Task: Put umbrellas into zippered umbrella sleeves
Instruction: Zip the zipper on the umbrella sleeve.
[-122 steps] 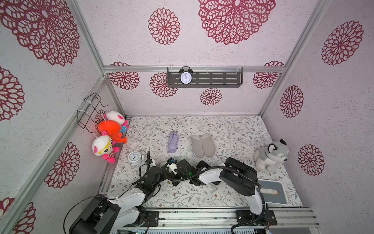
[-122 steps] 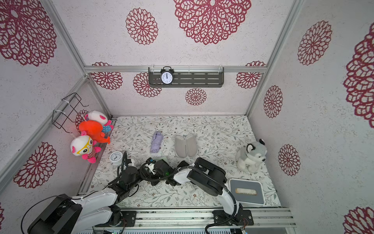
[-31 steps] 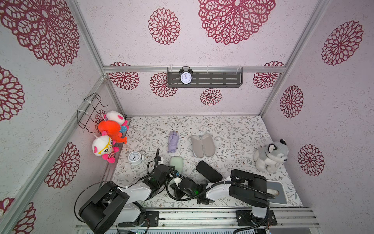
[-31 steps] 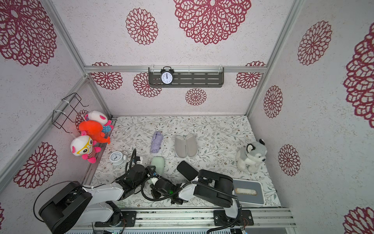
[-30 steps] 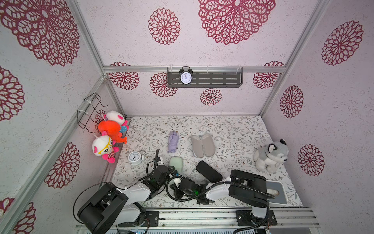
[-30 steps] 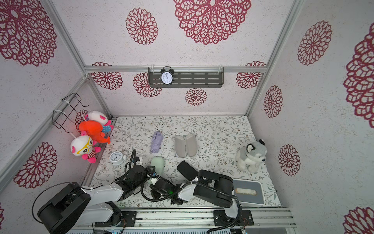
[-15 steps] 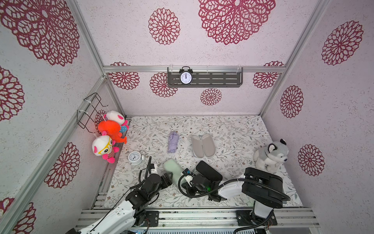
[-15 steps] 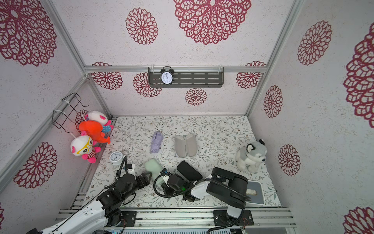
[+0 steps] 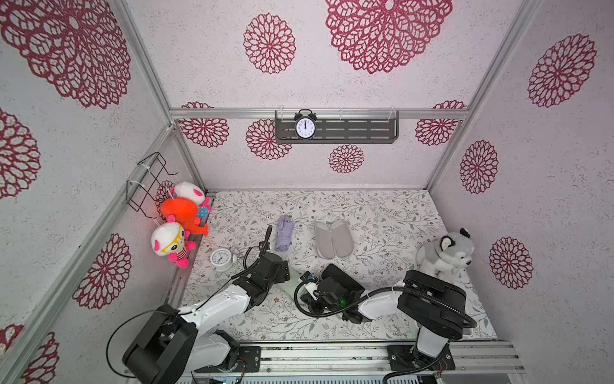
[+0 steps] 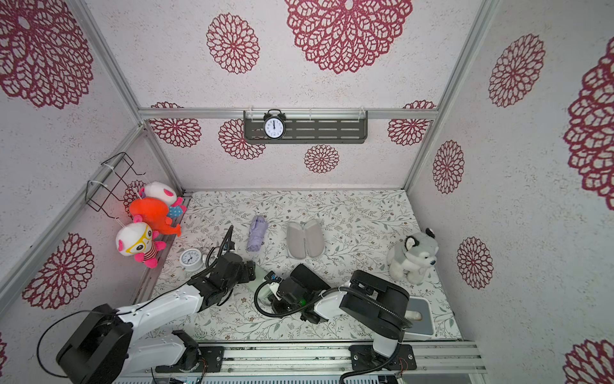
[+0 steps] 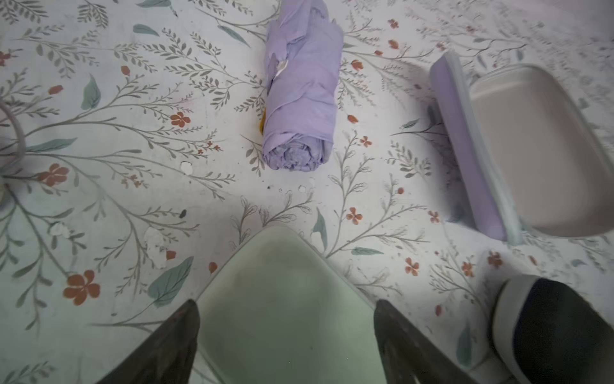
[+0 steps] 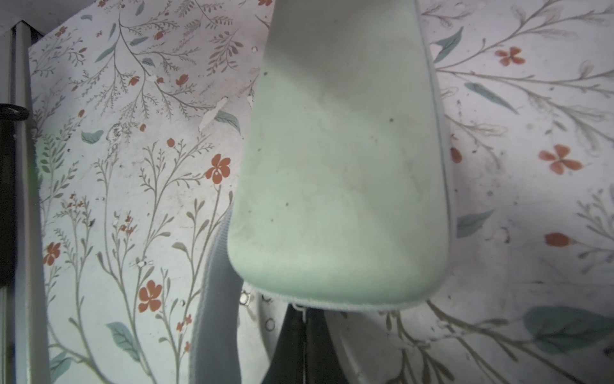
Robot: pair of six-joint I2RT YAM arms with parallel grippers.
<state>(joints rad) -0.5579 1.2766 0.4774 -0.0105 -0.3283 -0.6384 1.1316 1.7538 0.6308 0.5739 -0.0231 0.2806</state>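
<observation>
Right wrist view: the right gripper (image 12: 300, 319), fingers pressed together, sits at the zip edge of the closed mint green clamshell sleeve (image 12: 339, 166); whether it pinches the pull is unclear. At the sleeve's far end the left gripper (image 11: 285, 302) straddles it, jaws apart. I'd clamp there before pulling the zip. Beyond lie the lilac folded umbrella (image 11: 302, 93) and open grey-lined lilac sleeve (image 11: 531, 149).

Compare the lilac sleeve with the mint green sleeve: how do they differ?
The lilac sleeve lies spread open, grey lining up; the mint green sleeve is folded shut. The left gripper straddles the mint green sleeve; nothing touches the lilac sleeve. Both are rounded zip cases.
</observation>
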